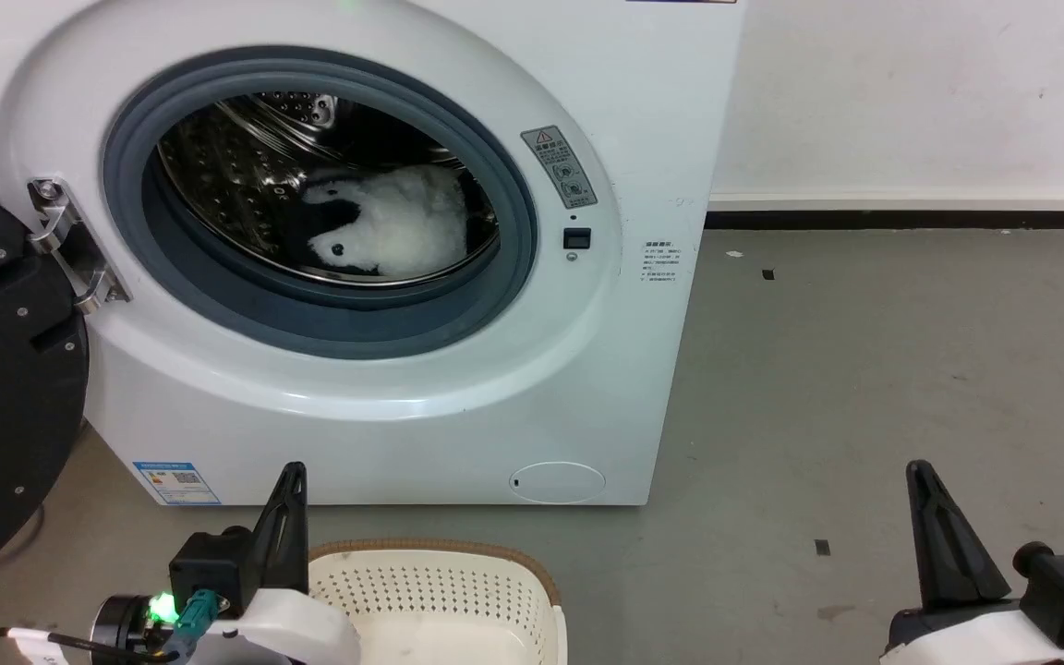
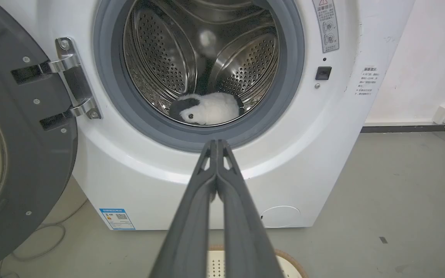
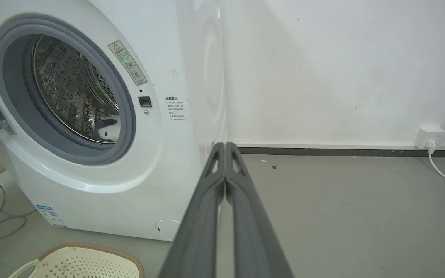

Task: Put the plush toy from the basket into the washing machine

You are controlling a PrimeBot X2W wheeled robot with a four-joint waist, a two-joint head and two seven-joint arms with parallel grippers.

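Black-and-white plush toy lies inside the washing machine, long axis across its opening, straight ahead of the nearer left gripper; both it and the right gripper are closed, empty

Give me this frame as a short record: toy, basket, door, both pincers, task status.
plush toy: lying inside the washing machine
basket: on the floor before the machine; visible part holds no toy
door: open, on the robot's left
left pincer: shut, empty
right pincer: shut, empty
task status: toy appears placed
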